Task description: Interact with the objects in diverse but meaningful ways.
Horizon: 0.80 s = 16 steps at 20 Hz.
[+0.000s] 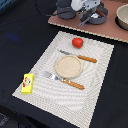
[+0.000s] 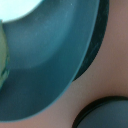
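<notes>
grey metal: the saucepan (image 1: 95, 16) sits on the brown board (image 1: 65, 20) at 12 o'clock of the exterior view, dark and round, handle sticking out to the lower left.
jaws: the gripper (image 1: 86, 12) hangs directly over the saucepan at the far edge; cannot tell whether the jaws are apart or together, as the arm body hides the tips and the wrist view shows none.
wrist view: filled by a smooth teal-grey curved rim (image 2: 50, 65), glossy, very close; a second dark round edge (image 2: 102, 112) in one corner; pinkish-brown board between them.
key relation: judged, the saucepan is right under the jaws; every other task thing lies toward 6 o'clock from there, well apart.
tomato (image 1: 77, 42): red, round, shiny, on the placemat (image 1: 30, 70) near its 12 o'clock edge; nearest of the mat items to the jaws.
yellow box (image 1: 27, 83): rectangular, flat, printed face up, at the mat's 8 o'clock corner, long axis running roughly 12 to 6.
plate (image 1: 68, 67): tan, round, matte, mat centre.
knife (image 1: 80, 56) and fork (image 1: 64, 80): wooden handles, metal ends, either side of the plate, long axes about 10 to 4.
placemat: pale woven stripe, on a black cloth tabletop (image 1: 15, 30).
bowl (image 1: 122, 17): pale, at 2 o'clock, partly cropped.
fish, sausage: not seen.
next move, judged: a grip on the pan needs its handle direction, to the lower left here.
</notes>
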### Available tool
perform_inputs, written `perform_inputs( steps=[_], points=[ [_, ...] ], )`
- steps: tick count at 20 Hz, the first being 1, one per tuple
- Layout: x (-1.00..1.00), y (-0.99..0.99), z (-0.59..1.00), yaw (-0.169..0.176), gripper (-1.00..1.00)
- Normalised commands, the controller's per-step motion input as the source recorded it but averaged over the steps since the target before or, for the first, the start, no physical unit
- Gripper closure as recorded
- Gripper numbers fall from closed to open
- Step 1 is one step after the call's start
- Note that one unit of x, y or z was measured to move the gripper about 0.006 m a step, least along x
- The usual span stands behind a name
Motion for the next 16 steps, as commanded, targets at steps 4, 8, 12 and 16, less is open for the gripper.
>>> perform_inputs(
  steps=[4, 8, 12, 16],
  points=[
    [-0.17, 0.00, -0.13, 0.052, 1.00],
    [-0.15, 0.00, -0.12, 0.048, 1.00],
    [-0.15, 0.00, -0.11, 0.040, 1.00],
    [-0.13, 0.00, -0.10, 0.030, 1.00]
  ],
)
